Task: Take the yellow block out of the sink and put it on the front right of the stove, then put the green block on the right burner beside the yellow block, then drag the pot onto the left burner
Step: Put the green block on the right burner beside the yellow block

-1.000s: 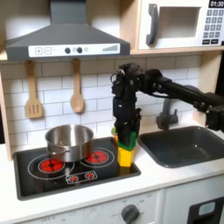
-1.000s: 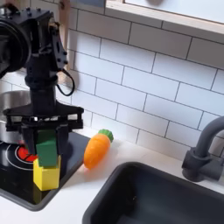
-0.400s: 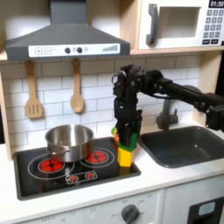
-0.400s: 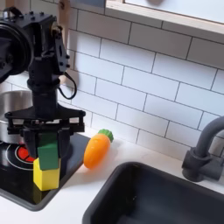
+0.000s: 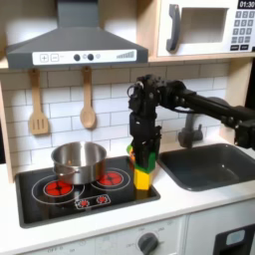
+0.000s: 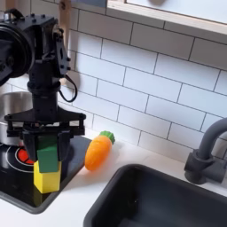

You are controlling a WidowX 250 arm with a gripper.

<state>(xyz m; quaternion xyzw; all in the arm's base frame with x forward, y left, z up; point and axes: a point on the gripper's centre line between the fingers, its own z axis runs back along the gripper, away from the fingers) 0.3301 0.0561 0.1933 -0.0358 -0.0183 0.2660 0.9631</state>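
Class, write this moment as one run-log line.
gripper: shut on green block | green block: directly above yellow block, contact unclear | yellow block: stove front right | pot: behind burners

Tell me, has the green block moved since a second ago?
Yes. The green block, shut in the jaws, has come down slightly toward the yellow block in the second exterior view.

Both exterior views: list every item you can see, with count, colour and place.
yellow block: 1, yellow, stove's front right corner.
green block: 1, green, on top of the yellow block, between the gripper fingers.
pot: 1, steel, back of stove.
stove: 1, black with red rings, counter.
carrot toy: 1, orange, beside stove.
sink: 1, dark, counter.
spatula, spoon: 2, wooden, wall.
microwave: 1, white, shelf.
gripper: 1, black, around green block.
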